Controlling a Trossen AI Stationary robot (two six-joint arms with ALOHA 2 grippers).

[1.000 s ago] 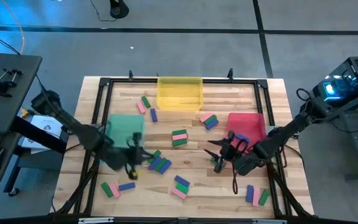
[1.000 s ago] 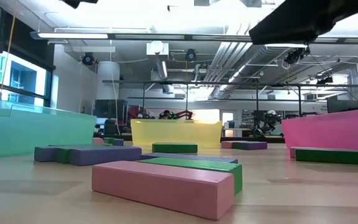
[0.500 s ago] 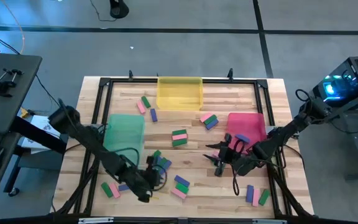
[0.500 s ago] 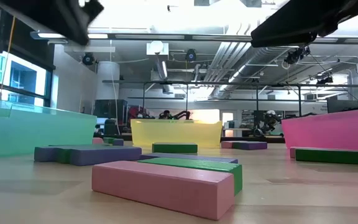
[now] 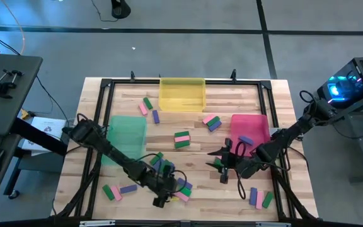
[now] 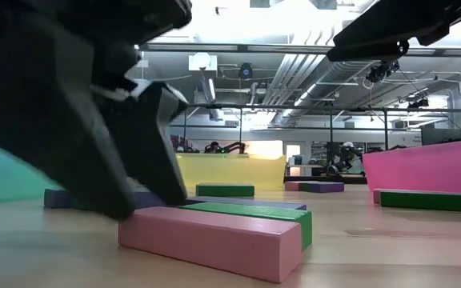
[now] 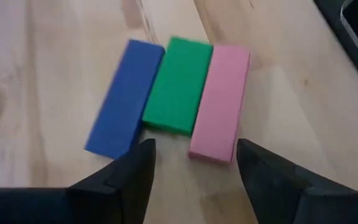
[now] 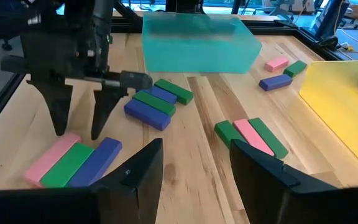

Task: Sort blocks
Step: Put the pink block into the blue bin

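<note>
Fingers spread and empty, left gripper [image 7: 191, 163] hangs above the pink block [image 7: 220, 101], lengthwise straight ahead.

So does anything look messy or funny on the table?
Nothing looks broken or spilled, but it is messy: the blocks lie scattered over the table in little clumps, like the blue, green and pink trio under the open left tool. Only one purple block shows in the red tray.
</note>
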